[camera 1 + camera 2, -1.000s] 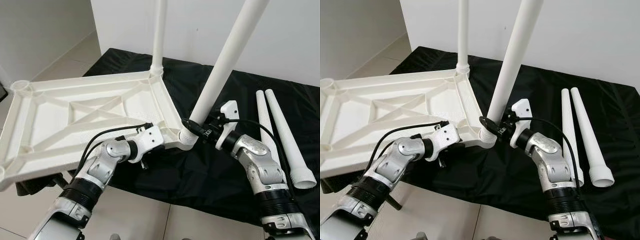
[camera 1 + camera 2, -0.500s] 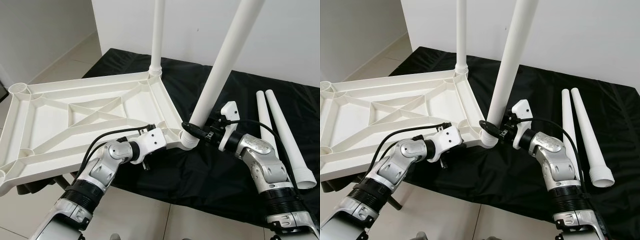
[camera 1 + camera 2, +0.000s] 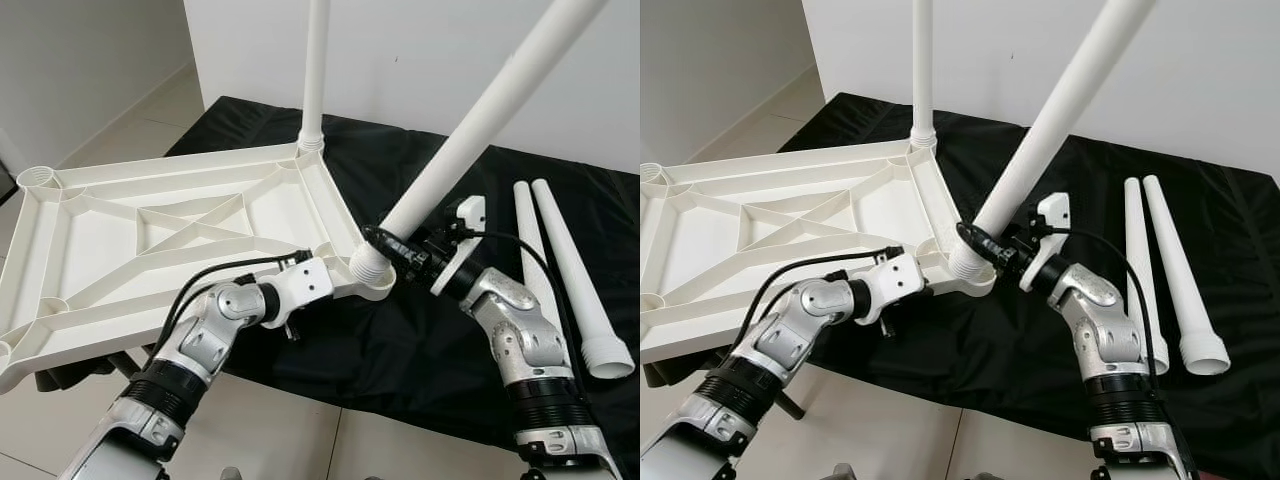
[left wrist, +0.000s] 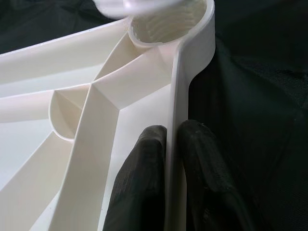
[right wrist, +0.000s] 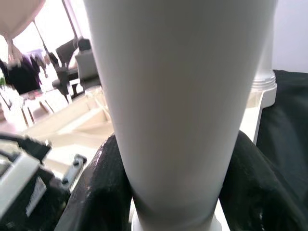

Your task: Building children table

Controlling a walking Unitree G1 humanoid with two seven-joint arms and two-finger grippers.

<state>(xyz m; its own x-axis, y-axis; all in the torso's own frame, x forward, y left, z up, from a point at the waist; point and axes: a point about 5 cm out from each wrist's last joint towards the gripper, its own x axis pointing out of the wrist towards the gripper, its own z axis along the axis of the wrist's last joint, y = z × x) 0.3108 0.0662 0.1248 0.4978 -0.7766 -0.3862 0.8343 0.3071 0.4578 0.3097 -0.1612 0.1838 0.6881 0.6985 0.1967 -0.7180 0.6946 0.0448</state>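
Two legs (image 3: 318, 70) cut off above.

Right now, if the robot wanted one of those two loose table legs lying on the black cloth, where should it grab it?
Probably mid-shaft, coming straight down from above. The two spare legs lie flat and side by side on the black cloth, almost touching, so the claw fingers would fit best across the outer leg's narrow tapered shaft, away from its flared threaded end near the cloth's edge.
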